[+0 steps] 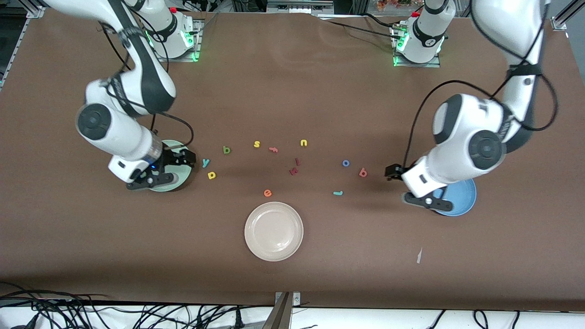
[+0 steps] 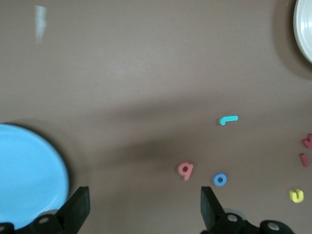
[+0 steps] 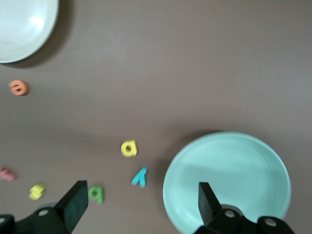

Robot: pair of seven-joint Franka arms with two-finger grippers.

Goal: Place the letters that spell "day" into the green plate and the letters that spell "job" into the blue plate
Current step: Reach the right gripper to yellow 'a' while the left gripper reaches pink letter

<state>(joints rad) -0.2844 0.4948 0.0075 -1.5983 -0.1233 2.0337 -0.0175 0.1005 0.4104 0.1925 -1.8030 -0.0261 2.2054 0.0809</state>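
The green plate (image 1: 182,173) lies at the right arm's end, and my right gripper (image 1: 165,168) hangs open and empty over its rim. Beside the plate lie the teal y (image 1: 206,162), yellow a (image 1: 211,175) and green b (image 1: 226,149); the right wrist view shows the y (image 3: 140,176) between the open fingers. The blue plate (image 1: 462,200) lies at the left arm's end. My left gripper (image 1: 409,186) is open and empty above its edge. The salmon b (image 1: 363,172), blue o (image 1: 346,163) and teal j (image 1: 338,193) rest on the table near it.
A beige-white plate (image 1: 273,231) sits mid-table, nearest the front camera, with an orange e (image 1: 268,193) just above it. A yellow s (image 1: 257,144), pink letter (image 1: 273,149), yellow u (image 1: 304,143) and two dark red letters (image 1: 295,167) lie mid-table. A white paper scrap (image 1: 419,256) lies near the blue plate.
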